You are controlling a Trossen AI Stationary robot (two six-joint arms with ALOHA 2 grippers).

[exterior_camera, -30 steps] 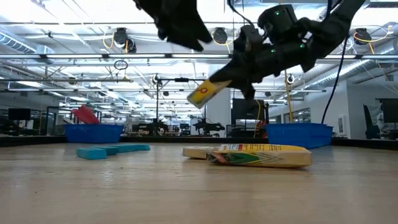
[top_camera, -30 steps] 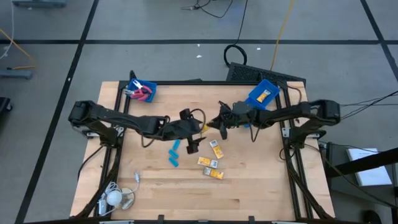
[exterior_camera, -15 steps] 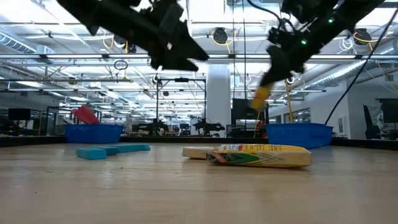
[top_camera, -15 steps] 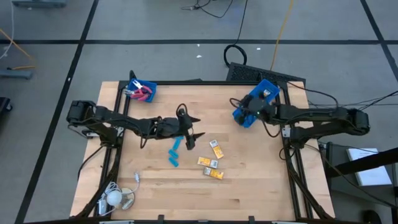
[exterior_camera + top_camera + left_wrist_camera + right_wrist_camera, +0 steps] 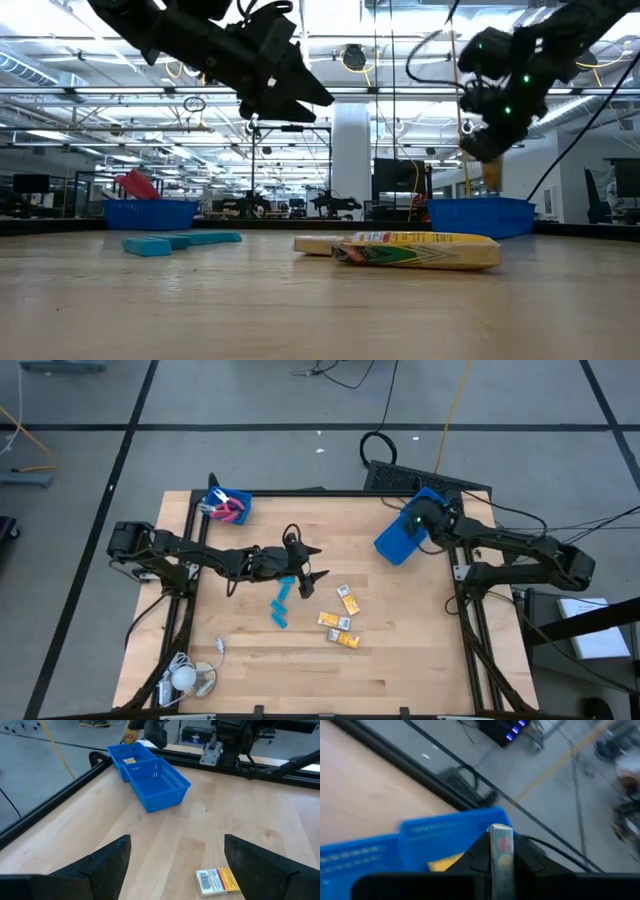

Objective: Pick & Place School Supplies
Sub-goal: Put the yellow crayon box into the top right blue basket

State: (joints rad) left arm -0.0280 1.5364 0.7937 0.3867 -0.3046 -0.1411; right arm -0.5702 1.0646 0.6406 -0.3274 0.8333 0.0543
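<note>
My right gripper (image 5: 421, 520) hangs over the blue bin (image 5: 398, 542) at the table's far right and is shut on a yellow-orange packet (image 5: 501, 851). A second packet (image 5: 129, 761) lies inside that bin. My left gripper (image 5: 317, 563) is open and in the air above the table's middle, beside a few light-blue pieces (image 5: 281, 604). Three packets (image 5: 341, 619) lie flat on the wood to their right. The red-handled scissors (image 5: 228, 510) sit in a small blue bin (image 5: 214, 498) at the far left. My right gripper pinches the yellow-orange packet between its two fingers (image 5: 479, 854), coming from above at a slant. The packet's free end (image 5: 491, 172) reaches past the fingertips and hangs below them. It is lifted clear, above the blue bin's rim (image 5: 480, 205).
A white round object with a cord (image 5: 184, 679) lies at the near left corner. Black frame rails (image 5: 300, 493) run along the table's far and side edges. Bare wood spans the near half (image 5: 330, 680). The low view looks into a hall beyond the table.
My right gripper has carried the packet from above the table's middle toward the far right, and now hangs over the blue bin. My left gripper has drawn back a little toward the left, away from the right one, and has then kept still.
</note>
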